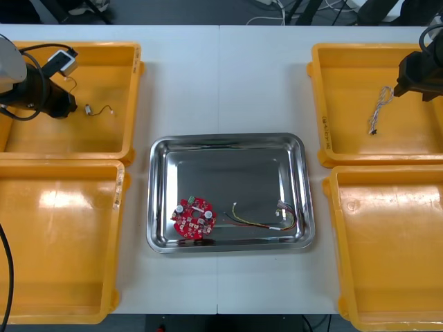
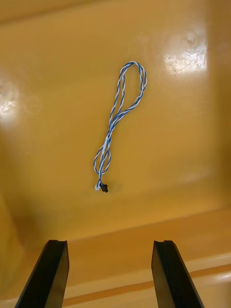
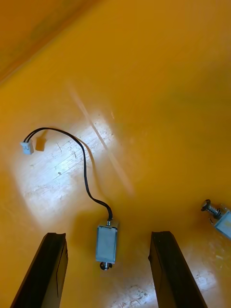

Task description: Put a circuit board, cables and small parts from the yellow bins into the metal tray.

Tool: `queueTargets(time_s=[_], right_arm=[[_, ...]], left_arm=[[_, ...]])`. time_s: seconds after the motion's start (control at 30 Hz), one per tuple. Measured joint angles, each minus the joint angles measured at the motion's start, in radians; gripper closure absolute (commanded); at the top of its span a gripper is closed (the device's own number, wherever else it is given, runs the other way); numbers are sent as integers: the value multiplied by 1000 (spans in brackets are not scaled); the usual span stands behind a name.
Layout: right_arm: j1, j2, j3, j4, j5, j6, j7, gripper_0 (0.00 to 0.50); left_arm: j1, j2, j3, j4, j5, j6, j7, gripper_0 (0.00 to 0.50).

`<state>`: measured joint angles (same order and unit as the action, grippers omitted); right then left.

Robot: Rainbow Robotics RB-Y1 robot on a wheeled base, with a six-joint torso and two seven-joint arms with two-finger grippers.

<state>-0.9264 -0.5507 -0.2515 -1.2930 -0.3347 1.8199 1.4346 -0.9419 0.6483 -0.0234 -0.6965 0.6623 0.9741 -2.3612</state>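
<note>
From the front we see a round red circuit board [image 1: 194, 218] in the shiny metal tray [image 1: 228, 137]; at the right wrist our right tool [image 2: 109, 245] gapes over a limp twisted blue and white cable [image 2: 118, 125] in a yellow bin [image 2: 183, 144], best pinched mid-strand; at the left, our left tool [image 3: 108, 236], equally wide, faces a rigid small metal part [image 3: 106, 243].

Right gripper [image 2: 109, 245] above a yellow bin [image 2: 53, 96], black fingers [image 2: 50, 269] wide apart, nothing between them. Beyond the fingertips, on the bin's floor, a twisted blue and white cable [image 2: 117, 126] doubled into a long narrow loop, black connector [image 2: 104, 188] at the nearer end, clear of both fingers.
</note>
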Motion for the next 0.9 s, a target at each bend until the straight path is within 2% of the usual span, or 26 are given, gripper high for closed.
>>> queueTargets(time_s=[0.5, 0.57, 0.83, 0.9], right_arm=[[-107, 0, -9, 294, 43, -198, 0, 0], [-124, 0, -14, 343, 51, -225, 0, 0], [-168, 0, -19, 530, 83, -394, -2, 0], [-168, 1, -19, 556, 85, -418, -7, 0]], left_arm=[[7, 1, 0, 0, 29, -5, 0, 1], [9, 1, 0, 0, 37, -6, 0, 36], [17, 8, 2, 0, 57, -8, 0, 52], [20, 8, 5, 0, 59, -8, 0, 90]])
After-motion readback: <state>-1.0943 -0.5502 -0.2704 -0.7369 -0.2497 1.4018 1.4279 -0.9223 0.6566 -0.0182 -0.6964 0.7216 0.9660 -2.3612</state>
